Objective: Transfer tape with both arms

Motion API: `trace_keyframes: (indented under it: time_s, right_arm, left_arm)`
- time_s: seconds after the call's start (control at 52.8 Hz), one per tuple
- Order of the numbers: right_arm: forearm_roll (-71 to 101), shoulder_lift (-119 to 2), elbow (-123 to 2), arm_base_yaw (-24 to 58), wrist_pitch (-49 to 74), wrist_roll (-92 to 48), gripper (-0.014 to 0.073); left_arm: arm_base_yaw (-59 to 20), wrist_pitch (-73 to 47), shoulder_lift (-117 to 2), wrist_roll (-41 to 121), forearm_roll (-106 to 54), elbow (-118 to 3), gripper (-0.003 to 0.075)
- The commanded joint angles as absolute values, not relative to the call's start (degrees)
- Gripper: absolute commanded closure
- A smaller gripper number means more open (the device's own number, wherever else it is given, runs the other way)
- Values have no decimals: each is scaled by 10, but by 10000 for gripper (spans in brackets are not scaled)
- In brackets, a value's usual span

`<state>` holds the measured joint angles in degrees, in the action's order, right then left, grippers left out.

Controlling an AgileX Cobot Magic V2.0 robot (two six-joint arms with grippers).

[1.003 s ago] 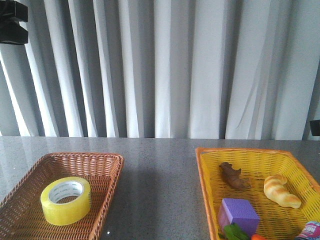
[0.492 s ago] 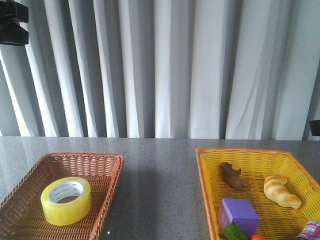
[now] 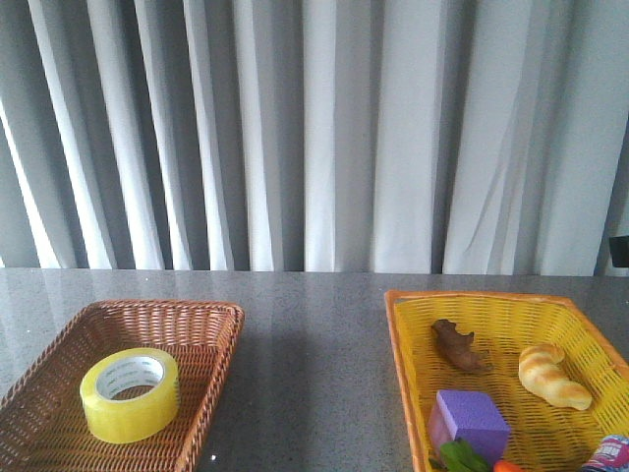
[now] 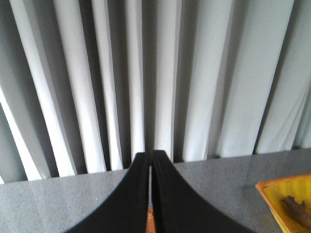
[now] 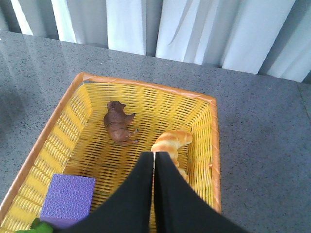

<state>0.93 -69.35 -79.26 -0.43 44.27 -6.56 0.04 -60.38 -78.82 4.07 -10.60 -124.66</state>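
Tape (image 3: 130,393), yellow roll w/ white printed core, lying flat, hole up, in brown wicker basket (image 3: 197,317) on left side of grey bench (image 3: 314,334). Roughly mid-basket, toward its near half, clear of the walls.

Yellow basket (image 3: 491,305) on right side of bench, well apart from brown one. Inside: brown animal figure (image 3: 458,346) toward the far end, croissant (image 3: 552,375) beside it nearer the right wall, purple cube (image 3: 468,420) at near-left corner, green item (image 3: 460,456) just in front of cube, touching or nearly so. Orange bit and a printed object cut off at near edge, too little seen to name.

Left gripper (image 4: 150,158): fingers (image 4: 138,194) pressed together, nothing between, raised and aimed at curtain (image 3: 314,128) over bench's far edge; sliver of orange-brown visible low between them.

Right gripper (image 5: 154,156): fingers (image 5: 167,194) clenched, empty, hanging above yellow basket, tips over croissant in right wrist view; not touching it as far as visible.

Neither arm visible in front view.
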Motion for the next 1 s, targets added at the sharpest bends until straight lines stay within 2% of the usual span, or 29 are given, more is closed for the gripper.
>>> trace_keyframes:
  time_s: [0.0, 0.227, 0.473, 0.643, 0.852, 0.984]
  right_arm:
    - [8, -681, -807, -7, 402, -67, 599]
    - [8, -681, -807, -7, 402, -67, 599]
    - [8, -681, -807, -7, 402, -67, 599]
    - [8, -681, -807, -7, 402, -67, 599]
    - [8, -681, -807, -7, 402, -67, 599]
    - [8, -681, -807, -7, 404, -67, 599]
  left_arm:
    - [0, -464, -700, 35, -100, -1133, 727]
    - [0, -200, -461, 38, -90, -726, 727]
    - [0, -97, -228, 37, -50, -377, 727]
    - [0, -79, -105, 37, -17, -208, 727]
    - [0, -76, 13, 35, -17, -63, 727]
    - [2, -45, 17, 35, -17, -13, 727]
